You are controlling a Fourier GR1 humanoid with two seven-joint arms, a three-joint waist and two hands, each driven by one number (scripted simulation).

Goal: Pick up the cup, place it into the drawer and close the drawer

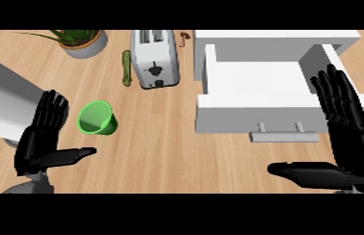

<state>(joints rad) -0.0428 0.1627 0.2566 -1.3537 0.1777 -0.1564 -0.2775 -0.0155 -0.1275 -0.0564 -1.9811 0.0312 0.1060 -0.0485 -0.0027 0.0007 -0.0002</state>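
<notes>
Cup [97, 117] beside left hand [39, 137], drawer [259, 92] open, both hands' fingers spread.

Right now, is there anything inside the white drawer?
The open drawer shows only its bare white floor, no cup. The green cup sits on the counter outside it. The right hand covers the drawer's right edge.

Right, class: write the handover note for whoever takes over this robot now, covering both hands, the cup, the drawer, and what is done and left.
Left hand: open, holding nothing, at the view's left, just left of the cup.
Right hand: open, holding nothing, at the view's right, beside the drawer.
Green plastic cup: on the wooden counter, upright, opening showing, not grasped.
White drawer with grey bar handle: pulled open, nothing seen inside.
Done: nothing yet.
Left: grasp the cup, place it in the drawer, push the drawer shut.
</notes>
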